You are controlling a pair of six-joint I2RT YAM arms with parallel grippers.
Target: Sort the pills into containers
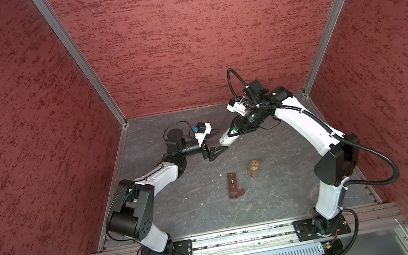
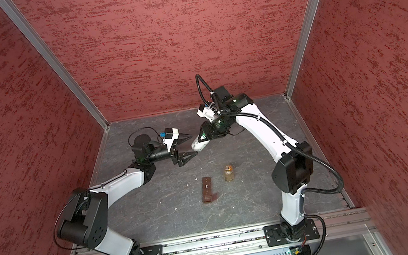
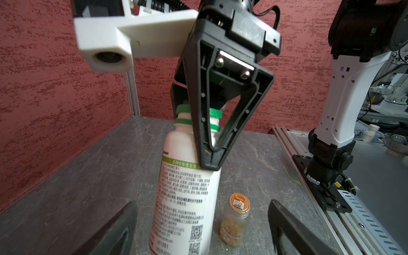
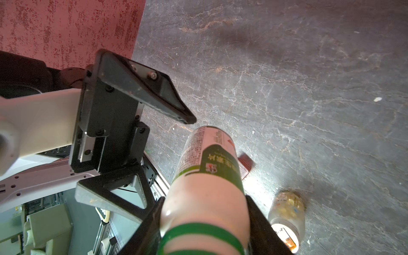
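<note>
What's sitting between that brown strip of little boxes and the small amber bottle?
Nothing: only bare grey tabletop separates the brown strip of containers from the amber bottle. They stand apart, as both top views show.

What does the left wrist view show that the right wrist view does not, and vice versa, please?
Only the left wrist view shows the right arm's base and the right wrist camera. Only the right wrist view shows part of the brown containers, peeking past the white bottle, and the left wrist camera mount. Both show the white bottle clamped in the right gripper and the amber bottle standing on the table.
</note>
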